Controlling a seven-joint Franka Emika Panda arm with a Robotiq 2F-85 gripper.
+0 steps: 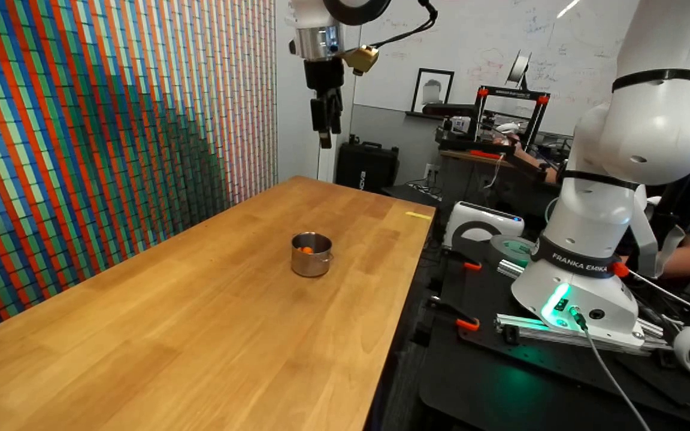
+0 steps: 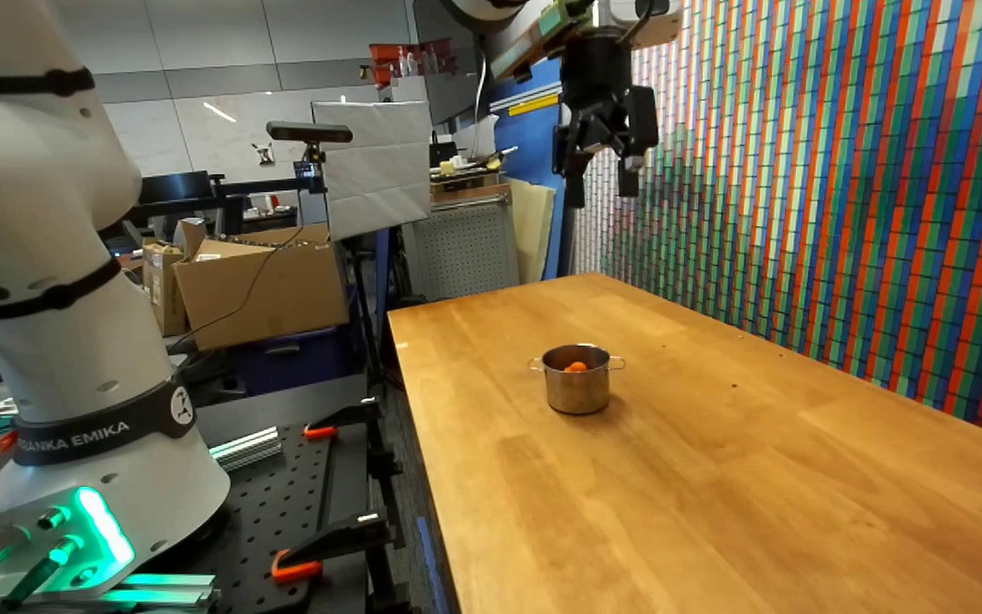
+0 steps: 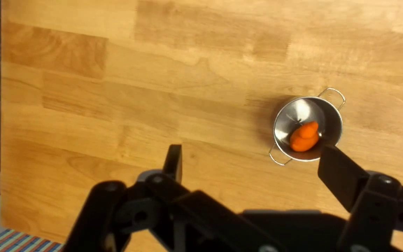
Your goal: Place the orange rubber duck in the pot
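The orange rubber duck (image 3: 304,137) lies inside the pot, against the lower part of its wall in the wrist view. Its top also shows over the rim in both exterior views (image 1: 307,250) (image 2: 576,367). The pot (image 3: 331,120) is small, silver and shiny, with two wire handles. It stands upright on the table in both exterior views (image 1: 311,267) (image 2: 577,396). My gripper (image 3: 253,148) is open with nothing between its fingers. In both exterior views the gripper (image 1: 326,140) (image 2: 602,192) hangs high above the table, apart from the pot.
The wooden table (image 1: 213,335) has a yellow tape strip (image 1: 418,215) near one edge. A colourful striped wall covering (image 2: 840,213) runs along its far long side. The robot base (image 1: 578,293) stands on a black bench (image 1: 501,383) with orange-tipped clamps (image 2: 297,570).
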